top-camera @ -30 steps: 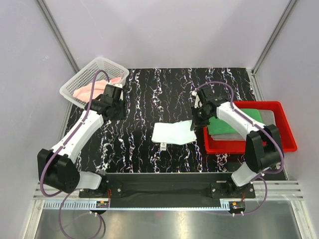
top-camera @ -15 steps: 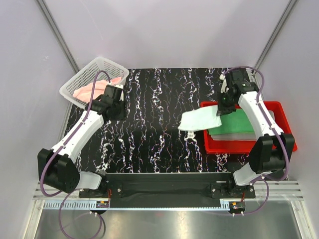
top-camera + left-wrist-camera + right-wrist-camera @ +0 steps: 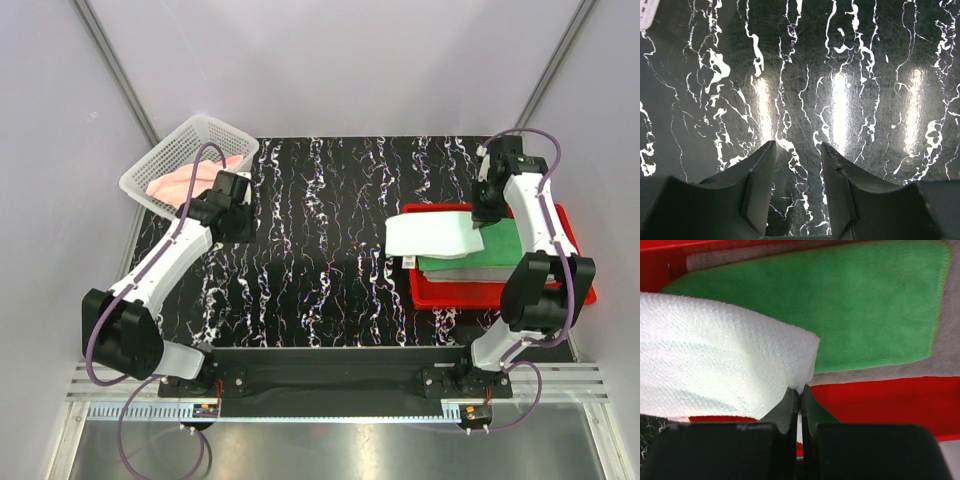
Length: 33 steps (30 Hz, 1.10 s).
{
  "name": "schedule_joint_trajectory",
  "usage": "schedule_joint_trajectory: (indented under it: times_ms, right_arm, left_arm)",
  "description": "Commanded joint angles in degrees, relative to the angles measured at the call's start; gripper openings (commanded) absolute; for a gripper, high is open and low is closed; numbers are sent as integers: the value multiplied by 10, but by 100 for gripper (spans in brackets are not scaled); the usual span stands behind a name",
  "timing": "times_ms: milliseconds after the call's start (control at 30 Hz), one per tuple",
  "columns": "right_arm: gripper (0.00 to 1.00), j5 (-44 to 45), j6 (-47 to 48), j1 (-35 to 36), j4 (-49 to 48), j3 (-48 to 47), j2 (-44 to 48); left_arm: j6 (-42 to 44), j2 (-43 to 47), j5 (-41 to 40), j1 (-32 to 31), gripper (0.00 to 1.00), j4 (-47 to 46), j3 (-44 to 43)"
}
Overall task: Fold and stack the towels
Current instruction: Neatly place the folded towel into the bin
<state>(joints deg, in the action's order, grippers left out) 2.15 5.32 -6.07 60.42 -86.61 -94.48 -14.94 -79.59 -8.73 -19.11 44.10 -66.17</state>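
My right gripper [image 3: 480,214] is shut on a corner of the folded pale mint-white towel [image 3: 430,235] and holds it in the air over the left part of the red tray [image 3: 575,240]. The wrist view shows the white towel [image 3: 715,365] pinched by my right gripper [image 3: 800,392], above a green towel [image 3: 850,305] that lies on a grey towel [image 3: 940,360] in the tray. A pink towel [image 3: 185,178] lies in the white mesh basket [image 3: 160,160]. My left gripper [image 3: 797,150] is open and empty well above the black marbled table, near the basket [image 3: 232,205].
The black marbled table top [image 3: 320,250] lies between the basket at the back left and the red tray at the right. Grey walls close in on the left, back and right.
My right gripper has lifted the white towel from the middle of the table and carried it right, over the red tray. The left arm has hardly moved.
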Motion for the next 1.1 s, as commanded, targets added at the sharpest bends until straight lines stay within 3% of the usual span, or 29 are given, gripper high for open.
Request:
schedule_joint_trajectory:
  times_ms: [0, 1067]
  right_arm:
    - [0, 21, 25, -15, 8, -43, -9]
    - [0, 41, 50, -68, -2, -142, -166]
  left_arm:
    - [2, -3, 20, 2, 46, -13, -23]
    - [8, -10, 0, 3, 46, 14, -67]
